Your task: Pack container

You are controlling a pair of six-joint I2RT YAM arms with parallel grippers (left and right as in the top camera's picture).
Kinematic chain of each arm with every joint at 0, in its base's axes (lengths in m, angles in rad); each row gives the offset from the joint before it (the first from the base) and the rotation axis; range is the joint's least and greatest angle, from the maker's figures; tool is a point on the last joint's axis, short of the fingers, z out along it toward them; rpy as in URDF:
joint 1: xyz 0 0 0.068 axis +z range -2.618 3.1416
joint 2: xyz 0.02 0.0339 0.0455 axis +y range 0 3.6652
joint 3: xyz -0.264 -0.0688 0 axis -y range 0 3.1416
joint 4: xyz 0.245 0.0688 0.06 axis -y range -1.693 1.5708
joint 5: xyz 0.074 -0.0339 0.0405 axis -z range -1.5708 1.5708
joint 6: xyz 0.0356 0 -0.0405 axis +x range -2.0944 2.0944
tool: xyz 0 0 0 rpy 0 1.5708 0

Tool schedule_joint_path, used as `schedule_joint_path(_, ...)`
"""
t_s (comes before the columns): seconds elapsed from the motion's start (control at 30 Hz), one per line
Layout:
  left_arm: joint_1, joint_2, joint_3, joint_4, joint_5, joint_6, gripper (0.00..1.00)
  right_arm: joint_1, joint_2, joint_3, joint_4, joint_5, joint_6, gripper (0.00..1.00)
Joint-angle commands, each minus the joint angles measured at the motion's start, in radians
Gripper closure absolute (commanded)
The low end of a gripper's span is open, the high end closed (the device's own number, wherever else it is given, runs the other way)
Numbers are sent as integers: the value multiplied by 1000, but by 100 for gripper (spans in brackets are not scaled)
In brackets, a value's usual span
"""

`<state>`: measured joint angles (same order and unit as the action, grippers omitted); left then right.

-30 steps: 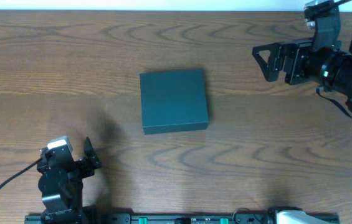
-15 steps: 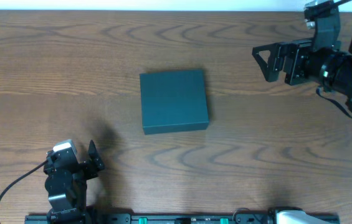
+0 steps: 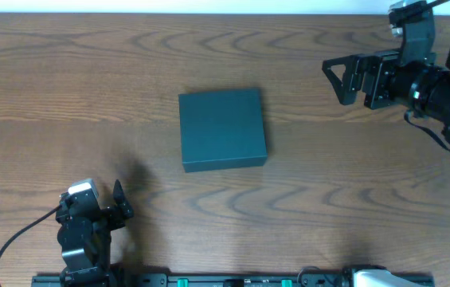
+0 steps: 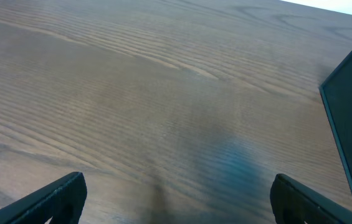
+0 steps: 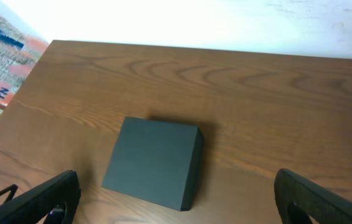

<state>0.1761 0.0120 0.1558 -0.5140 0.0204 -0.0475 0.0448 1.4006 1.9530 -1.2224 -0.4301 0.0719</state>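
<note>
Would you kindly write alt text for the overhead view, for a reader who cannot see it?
A closed dark teal square container lies near the middle of a brown wooden table. The left hand sits open at the lower left and the right hand is open at the upper right, both apart from the container.

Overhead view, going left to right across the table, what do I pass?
left gripper, low in the picture → teal container, lid shut, near the middle → right gripper, high on the right.
</note>
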Motion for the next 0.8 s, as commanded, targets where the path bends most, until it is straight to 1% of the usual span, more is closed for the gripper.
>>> schedule_joint_path(0.0, 6, -6, -15, 1, -1, 18, 5, 2, 0, 0, -2, -7, 10, 1)
schedule_joint_path(0.27, 6, -6, -15, 1, -1, 18, 5, 2, 0, 0, -2, -3, 10, 1)
schedule_joint_path(0.37, 6, -6, -15, 1, -1, 18, 5, 2, 0, 0, -30, 98, -47, 1)
schedule_joint_path(0.47, 6, -6, -15, 1, -1, 18, 5, -2, -10, 0, -72, 244, -56, 1)
schedule_joint_path(0.53, 6, -6, -15, 1, -1, 18, 5, -1, -32, -16, -74, 301, -89, 1)
schedule_joint_path(0.63, 6, -6, -15, 1, -1, 18, 5, 4, -114, -88, -27, 298, -186, 1)
schedule_joint_path(0.77, 6, -6, -15, 1, -1, 18, 5, 4, -276, -270, 120, 298, -231, 1)
